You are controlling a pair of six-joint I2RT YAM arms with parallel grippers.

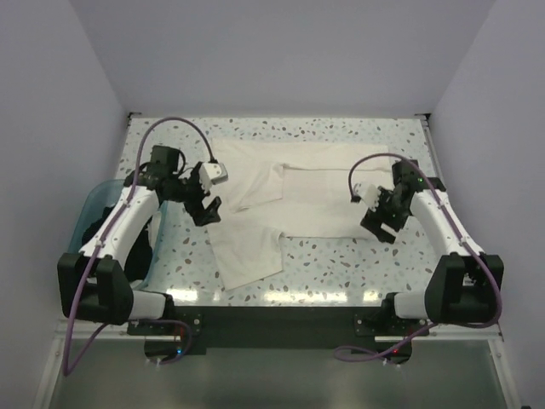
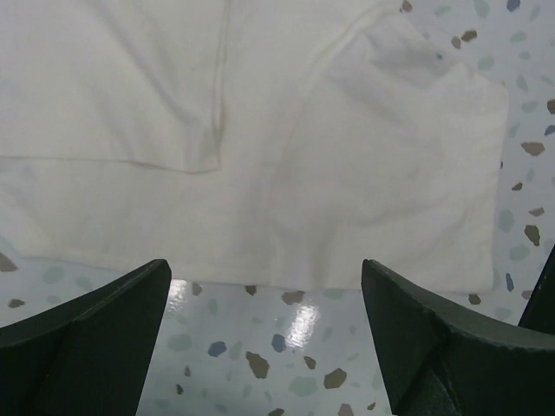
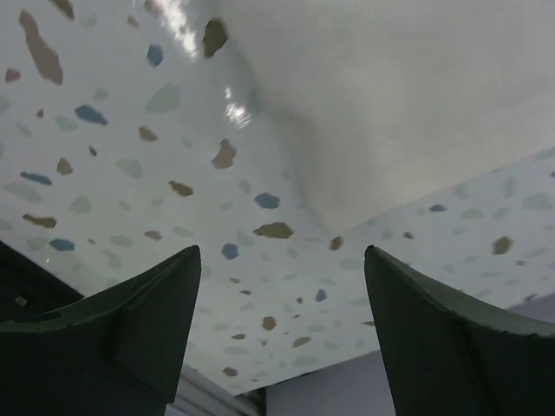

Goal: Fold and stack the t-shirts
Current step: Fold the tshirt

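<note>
Tabletop point(image 1: 341, 260) rims the white t-shirt point(image 1: 294, 200); left end effector point(image 1: 207, 213) and right end effector point(image 1: 380, 227) gape empty at its edges.

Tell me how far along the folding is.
Early. The white t-shirt lies spread on the table with its far side folded in over the body. Nothing is in hand: the left end effector and right end effector are open at its sides. Left: the other folds and the stacking; no stack is visible.

T-shirt point(image 1: 311, 192) plain off-white. Table point(image 1: 328, 256) glossy white terrazzo w/ blue, brown & pale-green flecks. Tub point(image 1: 88, 204) translucent teal. Left gripper point(image 1: 206, 211) & right gripper point(image 1: 379, 228) black; arms point(image 1: 128, 220) white w/ black joints; cables point(image 1: 180, 120) purple; walls point(image 1: 281, 51) pale grey
</note>
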